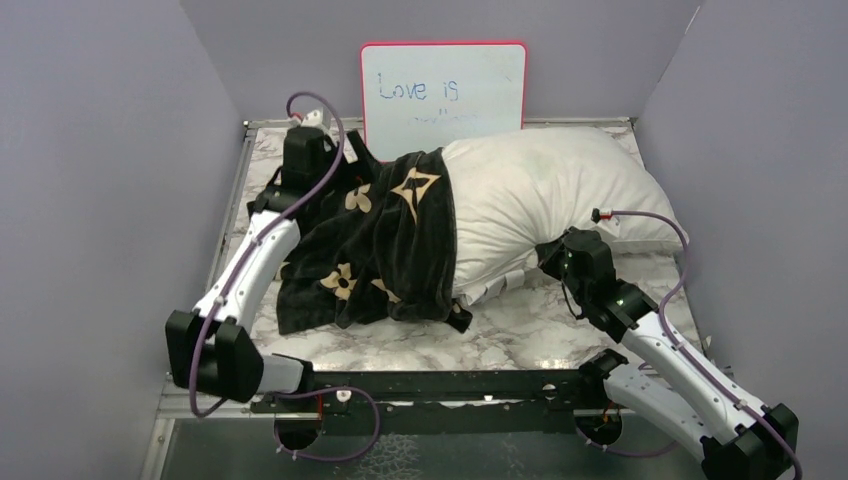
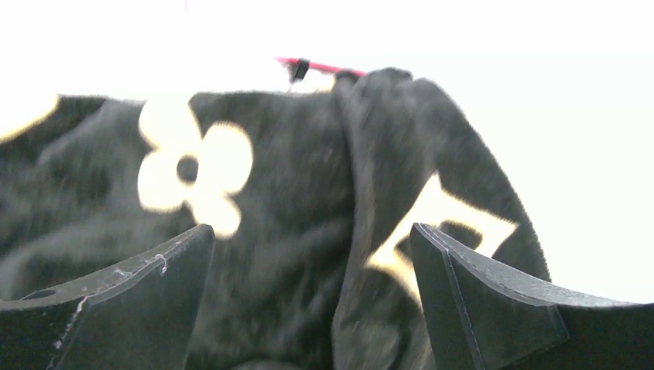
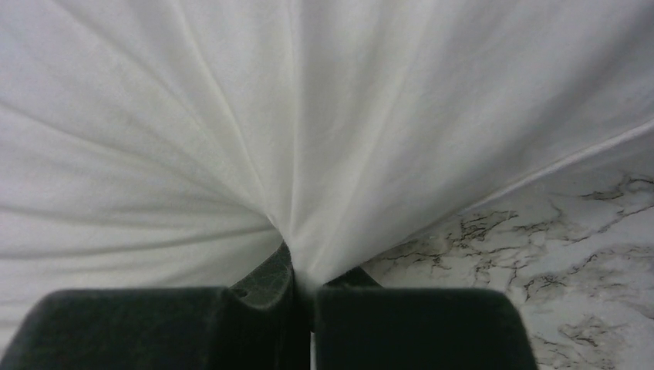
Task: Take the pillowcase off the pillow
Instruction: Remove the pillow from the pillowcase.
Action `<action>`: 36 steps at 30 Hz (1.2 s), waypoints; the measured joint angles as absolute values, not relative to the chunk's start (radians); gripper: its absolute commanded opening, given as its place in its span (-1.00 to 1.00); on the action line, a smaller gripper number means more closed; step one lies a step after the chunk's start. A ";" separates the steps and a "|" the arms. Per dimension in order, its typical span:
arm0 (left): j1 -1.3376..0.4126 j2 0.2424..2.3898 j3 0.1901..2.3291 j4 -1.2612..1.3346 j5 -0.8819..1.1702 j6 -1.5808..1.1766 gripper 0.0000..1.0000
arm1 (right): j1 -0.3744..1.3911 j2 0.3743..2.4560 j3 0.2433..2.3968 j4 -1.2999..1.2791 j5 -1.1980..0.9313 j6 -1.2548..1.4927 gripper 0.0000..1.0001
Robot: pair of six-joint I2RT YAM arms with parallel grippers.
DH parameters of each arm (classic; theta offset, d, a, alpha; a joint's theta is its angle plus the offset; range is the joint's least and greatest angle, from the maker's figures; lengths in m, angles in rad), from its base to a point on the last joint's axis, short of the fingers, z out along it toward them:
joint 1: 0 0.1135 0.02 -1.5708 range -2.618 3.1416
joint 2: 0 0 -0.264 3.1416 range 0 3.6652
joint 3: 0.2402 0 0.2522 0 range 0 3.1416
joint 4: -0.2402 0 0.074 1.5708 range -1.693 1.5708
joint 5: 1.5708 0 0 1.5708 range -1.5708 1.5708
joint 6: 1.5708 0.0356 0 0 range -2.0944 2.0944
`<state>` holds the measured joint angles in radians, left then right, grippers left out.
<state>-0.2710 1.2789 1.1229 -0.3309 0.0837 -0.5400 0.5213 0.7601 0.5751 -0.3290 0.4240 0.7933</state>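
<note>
Black velvety pillowcase [image 1: 375,245] with tan flower and diamond-star prints, bunched over the left end of a plump, wrinkled white pillow [image 1: 540,190] that lies across a marble-patterned counter [image 1: 500,340]. The left fingers [image 2: 455,277] are spread wide, holding nothing, close to the case. The right fingers [image 3: 339,308] are closed, pinching a gathered fold of pillow fabric.

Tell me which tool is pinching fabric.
The right tool, shut on the plump white fabric pillow. The left tool stands open before the black velvety flower-printed pillowcase, gripping nothing.
</note>
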 measured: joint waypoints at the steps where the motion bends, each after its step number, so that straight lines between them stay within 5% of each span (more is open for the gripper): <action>1: -0.248 1.316 1.171 -0.321 0.113 -0.535 0.97 | 0.520 0.760 0.575 -0.332 0.418 0.796 -0.99; 6: -0.167 1.541 1.375 -0.202 0.281 -0.543 0.97 | 0.515 0.760 0.575 -0.339 0.395 0.804 -0.99; 23: -0.115 1.760 1.264 -0.120 0.398 -0.626 0.94 | 0.515 0.752 0.575 -0.354 0.366 0.815 -0.99; 27: -0.115 1.829 1.303 -0.111 0.405 -0.614 0.45 | 0.515 0.752 0.576 -0.355 0.356 0.820 -0.99; 32: -0.115 1.906 1.310 -0.067 0.439 -0.662 -0.84 | 0.515 0.752 0.576 -0.354 0.342 0.825 -0.99; 36: -0.115 1.893 1.303 -0.045 0.418 -0.693 -1.00 | 0.515 0.754 0.577 -0.356 0.342 0.829 -0.99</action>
